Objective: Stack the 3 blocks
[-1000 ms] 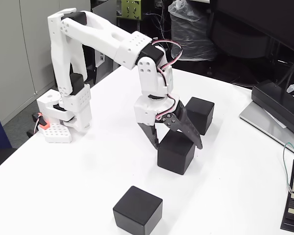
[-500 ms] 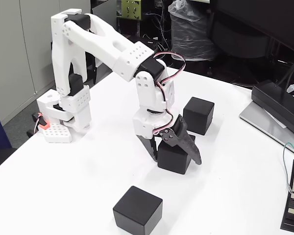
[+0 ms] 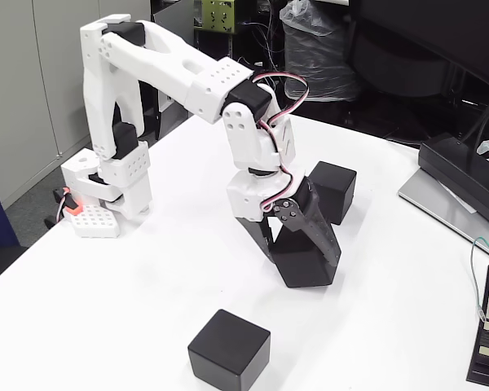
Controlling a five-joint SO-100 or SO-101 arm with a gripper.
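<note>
- The 3 blocks, near [image 3: 229, 350], middle [image 3: 303, 265] and far [image 3: 337, 190], look matt black with smooth faces and softly rounded edges.
- The arm [image 3: 175, 69] is matt white plastic with rows of small holes.
- The gripper [image 3: 303, 273] has dull black plastic jaws.
- The table [image 3: 130, 285] is smooth, plain white, faintly sheened.

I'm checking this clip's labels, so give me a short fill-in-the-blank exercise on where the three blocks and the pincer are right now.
1. The pincer is closed around the ____ of the three black blocks.
2. The gripped block sits tilted, while the near block and the far block rest ____ on the white table.
3. The number of blocks stacked on another block is ____.

Missing words: middle; flat; zero
</note>
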